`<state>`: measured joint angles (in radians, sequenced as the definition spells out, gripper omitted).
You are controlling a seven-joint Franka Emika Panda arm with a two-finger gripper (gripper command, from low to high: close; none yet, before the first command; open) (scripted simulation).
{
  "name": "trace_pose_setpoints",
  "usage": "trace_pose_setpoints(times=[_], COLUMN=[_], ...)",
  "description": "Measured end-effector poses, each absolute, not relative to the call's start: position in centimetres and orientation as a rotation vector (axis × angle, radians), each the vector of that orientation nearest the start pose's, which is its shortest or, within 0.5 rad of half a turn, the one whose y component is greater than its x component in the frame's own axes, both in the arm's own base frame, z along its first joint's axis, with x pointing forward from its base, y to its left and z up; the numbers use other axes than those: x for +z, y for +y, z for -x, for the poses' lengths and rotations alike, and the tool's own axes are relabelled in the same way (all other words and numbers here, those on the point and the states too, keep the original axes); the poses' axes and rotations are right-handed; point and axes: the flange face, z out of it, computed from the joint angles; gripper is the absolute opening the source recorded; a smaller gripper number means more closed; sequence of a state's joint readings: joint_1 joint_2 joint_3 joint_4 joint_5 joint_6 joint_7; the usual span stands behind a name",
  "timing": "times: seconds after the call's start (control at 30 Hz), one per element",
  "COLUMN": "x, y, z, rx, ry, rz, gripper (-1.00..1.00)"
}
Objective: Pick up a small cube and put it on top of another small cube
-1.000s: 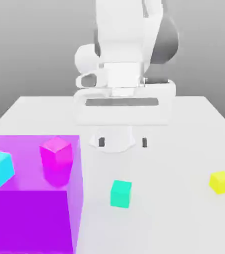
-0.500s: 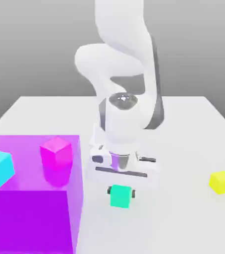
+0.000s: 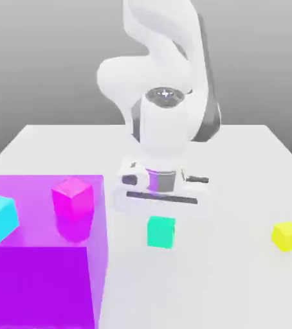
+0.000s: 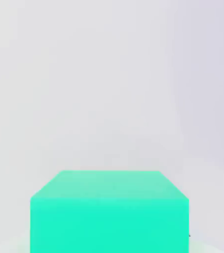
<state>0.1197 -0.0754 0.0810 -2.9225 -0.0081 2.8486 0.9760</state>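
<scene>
The hand (image 3: pixel 161 225) is closed on the small cube (image 3: pixel 161 232), which hangs just under it above the white bench (image 3: pixel 238 283); its fingertips are hidden behind the cube, whose lower part is cut off in the hand view.

Soft, even light is falling across the white table (image 3: pixel 258 167), leaving it bright and nearly shadowless, with only a faint grey patch lying under the arm (image 3: pixel 168 128). The glossy purple block (image 3: pixel 39 270) is mirroring the magenta cube (image 3: pixel 73 196) as a dim reflection. In the hand view the teal-green cube (image 4: pixel 109 212) is showing soft, slightly smeared edges.
</scene>
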Motion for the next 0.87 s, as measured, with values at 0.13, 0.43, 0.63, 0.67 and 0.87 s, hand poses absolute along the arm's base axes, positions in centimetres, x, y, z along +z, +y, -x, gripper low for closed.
trace_pose_setpoints(times=[0.13, 0.43, 0.63, 0.67, 0.87], x=[21.3, 23.5, 22.6, 21.7, 18.6], y=[13.0, 27.8, 33.9, 33.7, 33.6], z=[-33.4, -29.6, -26.2, -26.5, -26.5], rx=[-0.015, -0.008, -0.002, -0.003, -0.001], ry=[0.675, -0.502, -0.994, -0.987, -0.987], rz=[3.081, 3.111, 2.981, 2.984, 2.984], gripper=[-1.00, -1.00, -1.00, -1.00, 1.00])
